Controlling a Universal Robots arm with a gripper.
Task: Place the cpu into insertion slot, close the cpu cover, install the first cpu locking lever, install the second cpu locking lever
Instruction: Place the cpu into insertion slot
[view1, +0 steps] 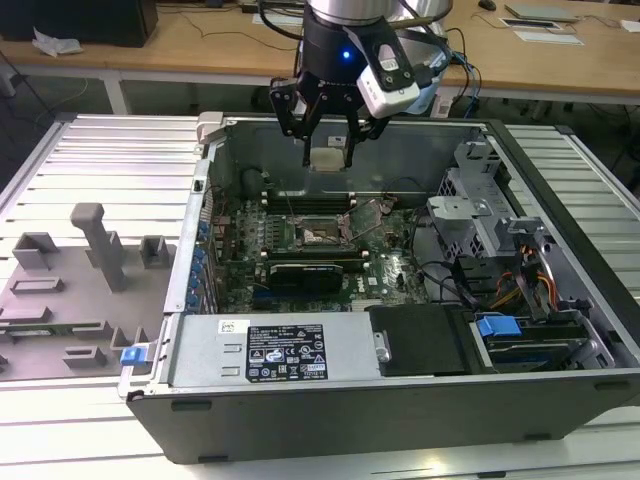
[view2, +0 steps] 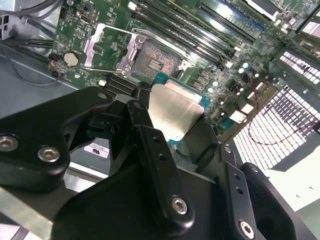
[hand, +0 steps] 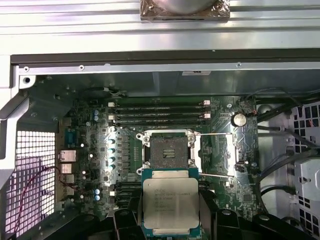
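Observation:
My gripper (view1: 327, 148) hangs over the open computer case, shut on the cpu (view1: 327, 158), a small square chip with a pale silver top. In both wrist views the cpu (hand: 170, 205) (view2: 172, 110) sits clamped between the black fingers (view2: 145, 125), raised above the motherboard and short of the insertion slot. The insertion slot (hand: 168, 150) (view2: 154, 61) (view1: 322, 233) lies bare, its grey-gold contact field exposed. The cpu cover (hand: 216, 152) (view2: 102, 45) is swung open beside the slot. Two thin locking levers (hand: 215, 134) stand unlatched along it.
Memory slots (hand: 157, 114) run along one side of the socket and a black card (view1: 305, 272) lies on the other. The power supply (view1: 285, 350) and a drive cage (view1: 480, 215) fill the case's front and the exterior view's right. A grey fixture tray (view1: 80, 270) lies outside.

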